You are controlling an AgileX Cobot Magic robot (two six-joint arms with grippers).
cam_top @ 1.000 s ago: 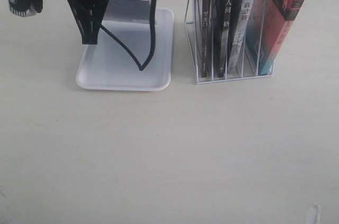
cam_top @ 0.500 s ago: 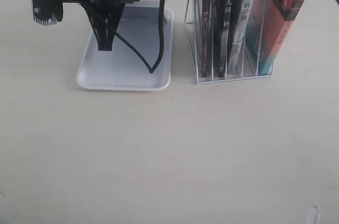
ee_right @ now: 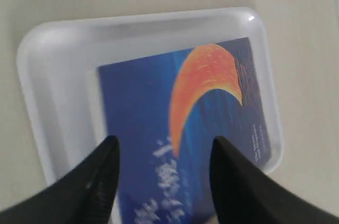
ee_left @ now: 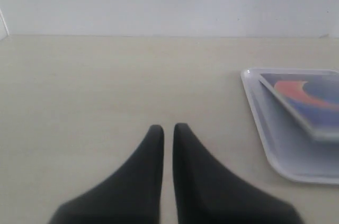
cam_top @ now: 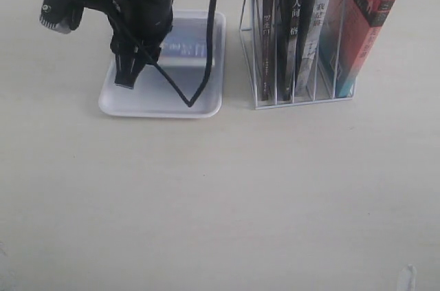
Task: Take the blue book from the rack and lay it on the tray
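The book (ee_right: pixel 137 107) lies in the tray (ee_right: pixel 53 49). The right gripper (ee_right: pixel 164 140) hangs wide open above it. The left gripper (ee_left: pixel 168 126) is nearly closed, empty. The book looks thin, light, bendy: pinch 1 edge

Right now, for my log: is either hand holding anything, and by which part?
Nothing. Right hand open over the book in the tray; left hand shut, empty.

Right claw (cam_top: pixel 126 79) over tray (cam_top: pixel 141 102), rack (cam_top: pixel 300 101) just beside, tabletop (cam_top: pixel 220 201) free nearer.

A pale wood-grain table (cam_top: pixel 220 195) carries the white tray (cam_top: pixel 130 106); just beside it stands the rack (cam_top: pixel 258 102).
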